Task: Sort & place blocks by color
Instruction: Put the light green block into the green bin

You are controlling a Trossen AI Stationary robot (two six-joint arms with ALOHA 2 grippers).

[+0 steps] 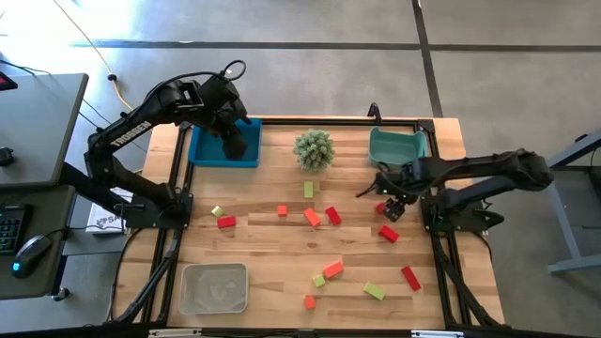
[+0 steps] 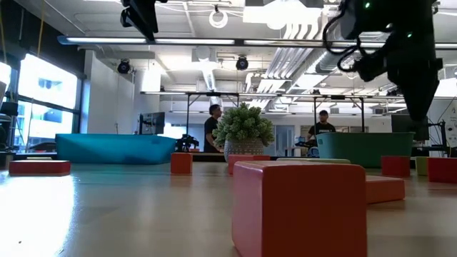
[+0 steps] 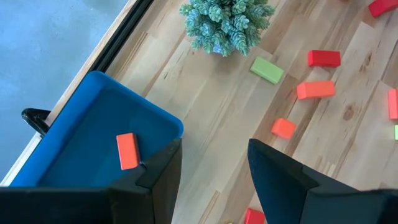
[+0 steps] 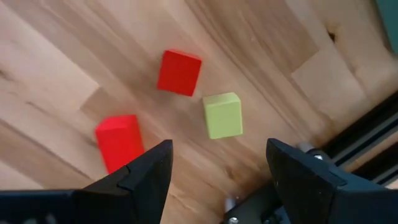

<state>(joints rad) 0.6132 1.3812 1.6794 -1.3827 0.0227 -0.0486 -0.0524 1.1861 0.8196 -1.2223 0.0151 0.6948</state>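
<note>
Red, orange-red and yellow-green blocks lie scattered flat on the wooden table (image 1: 282,253). One orange-red block (image 3: 127,151) lies inside the blue bin (image 3: 81,130). My left gripper (image 3: 214,149) hangs open and empty over that bin's edge, at the table's far left (image 1: 235,143). My right gripper (image 4: 217,155) is open and empty above the table, near the green bin (image 1: 394,145). Below it lie a yellow-green cube (image 4: 222,115), a red cube (image 4: 179,73) and a red block (image 4: 118,142); its fingers touch none of them.
A spiky green plant (image 1: 314,150) stands between the blue bin (image 1: 225,148) and the green bin. A clear bin (image 1: 214,286) sits at the near left. A black frame rail (image 4: 367,130) runs close to my right gripper. People stand in the room beyond (image 2: 213,121).
</note>
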